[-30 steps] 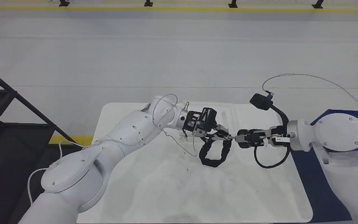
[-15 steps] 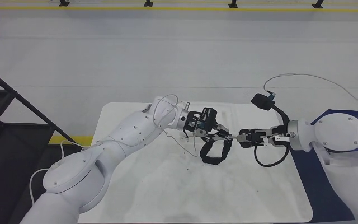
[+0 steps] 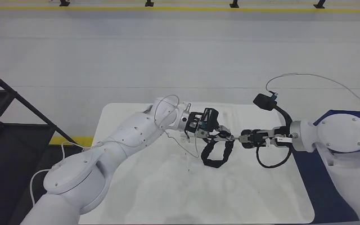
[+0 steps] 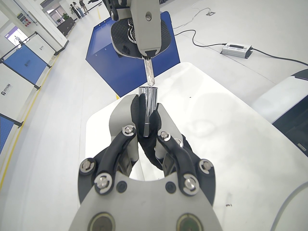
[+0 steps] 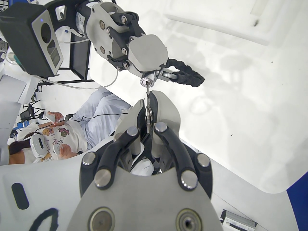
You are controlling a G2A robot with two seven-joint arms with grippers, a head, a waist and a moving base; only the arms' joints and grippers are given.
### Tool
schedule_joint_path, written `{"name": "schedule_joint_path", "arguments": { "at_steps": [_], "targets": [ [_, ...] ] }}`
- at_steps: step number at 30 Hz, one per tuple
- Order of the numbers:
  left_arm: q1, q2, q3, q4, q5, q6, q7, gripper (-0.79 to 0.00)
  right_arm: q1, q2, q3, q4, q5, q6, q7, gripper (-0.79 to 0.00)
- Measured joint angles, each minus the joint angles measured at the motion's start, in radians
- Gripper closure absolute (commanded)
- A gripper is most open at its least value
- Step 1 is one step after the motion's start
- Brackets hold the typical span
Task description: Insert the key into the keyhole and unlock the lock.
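Observation:
My left gripper (image 4: 145,111) is shut on the lock (image 4: 148,104), a shiny metal cylinder with a black fabric-covered cable loop (image 3: 216,154) hanging from it above the white table (image 3: 169,191). My right gripper (image 5: 147,99) is shut on the key (image 5: 147,90), whose thin blade points at the keyhole face (image 5: 146,82) of the lock. In the left wrist view the key blade (image 4: 150,72) has its tip at the open end of the cylinder. In the top view the two grippers meet near the table's middle (image 3: 230,136).
A blue box stands along the table's right side under the right arm's base. A black frame (image 3: 22,107) stands at the left of the table. A thin white cable (image 3: 191,147) trails from the left wrist.
The right gripper with the key has shifted very slightly; the left arm and lock hold almost still. The key tip stays at the keyhole.

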Motion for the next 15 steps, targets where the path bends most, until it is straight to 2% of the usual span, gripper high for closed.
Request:
{"name": "schedule_joint_path", "arguments": {
  "at_steps": [15],
  "targets": [
    [0.006,0.004,0.006,-0.016,-0.062,-0.030,-0.030,0.000,0.009,0.010,-0.015,-0.007,-0.012,0.000,-0.014,0.000]
  ]
}}
